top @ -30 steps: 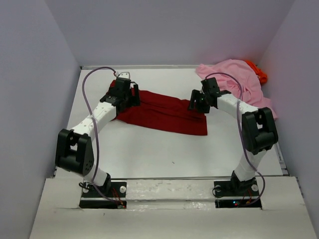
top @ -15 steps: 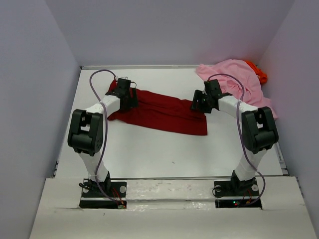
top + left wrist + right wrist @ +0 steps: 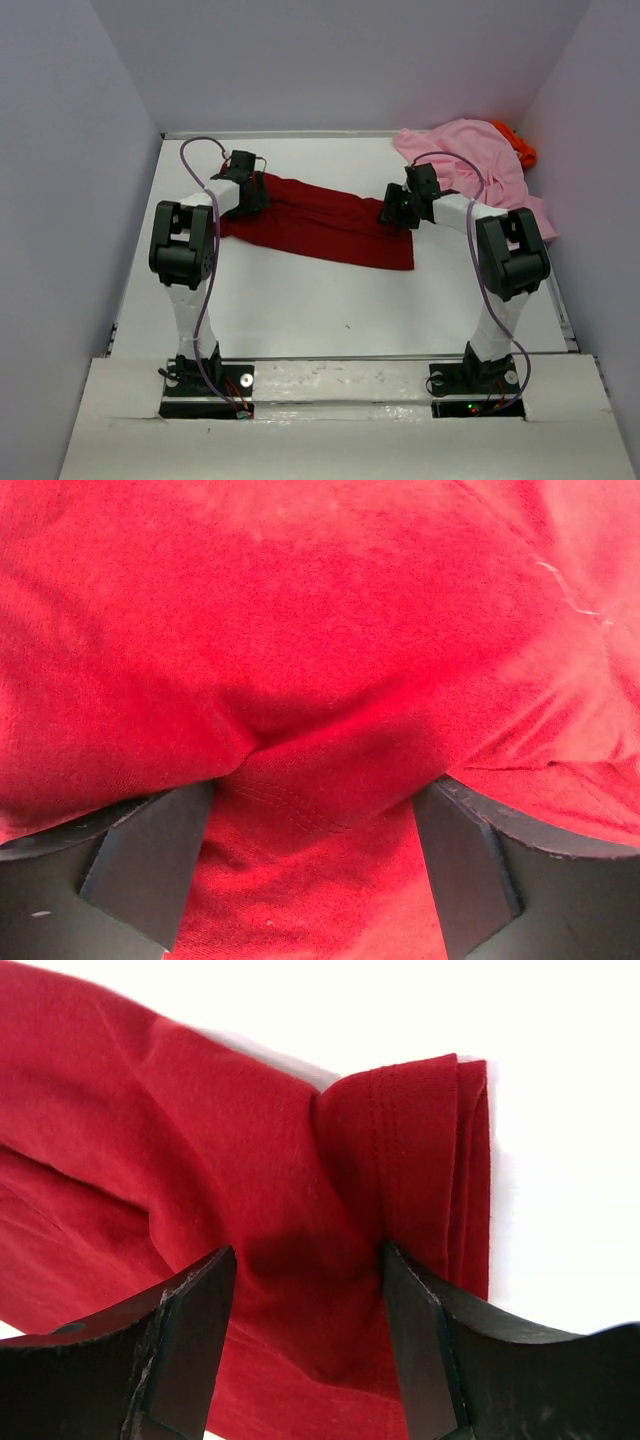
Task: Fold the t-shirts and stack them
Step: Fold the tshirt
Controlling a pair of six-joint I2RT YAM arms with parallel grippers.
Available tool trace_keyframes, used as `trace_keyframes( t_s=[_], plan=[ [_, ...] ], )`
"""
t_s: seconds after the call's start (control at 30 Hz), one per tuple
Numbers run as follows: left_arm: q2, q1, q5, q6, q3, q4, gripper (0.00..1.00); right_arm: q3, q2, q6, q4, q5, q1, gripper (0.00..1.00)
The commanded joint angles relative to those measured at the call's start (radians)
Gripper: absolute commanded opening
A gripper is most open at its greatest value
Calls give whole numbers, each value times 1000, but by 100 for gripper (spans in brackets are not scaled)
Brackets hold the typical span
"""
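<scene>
Straddling the left and right ends of the red shirt (image 3: 330, 230), lying across mid-table, with left gripper (image 3: 310, 850) and right gripper (image 3: 305, 1300), left jaws wide, right part open. Risking catching only top layers when closing, undoing the fold.

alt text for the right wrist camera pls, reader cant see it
A dark red t-shirt lies folded on a white table, a fold of its cloth bunched between the two black fingers of the right pincer. The fingers stand apart on either side of the bunch; whether they are squeezing it cannot be told.
</scene>
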Motion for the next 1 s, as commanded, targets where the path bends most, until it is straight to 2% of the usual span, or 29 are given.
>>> trace_keyframes(
  t_s=[0.0, 0.1, 0.47, 0.67, 0.83, 0.97],
  plan=[
    [69, 8, -22, -1, 98, -82, 91, -67, -26, 11, 24, -1, 33, 66],
    [100, 8, -74, 3, 165, -104, 91, -121, -68, 21, 13, 10, 76, 65],
    [232, 5, -43, 27, 428, -206, 91, -339, -258, 50, 7, 77, 262, 66],
    [296, 7, -60, 62, 500, -223, 91, -441, -359, 89, 2, 85, 351, 66],
    [349, 1, -82, 79, 568, -236, 89, -457, -404, 126, -33, 113, 505, 66],
    [372, -31, -128, 119, 627, -240, 89, -440, -372, 172, -37, 133, 642, 66]
  ],
)
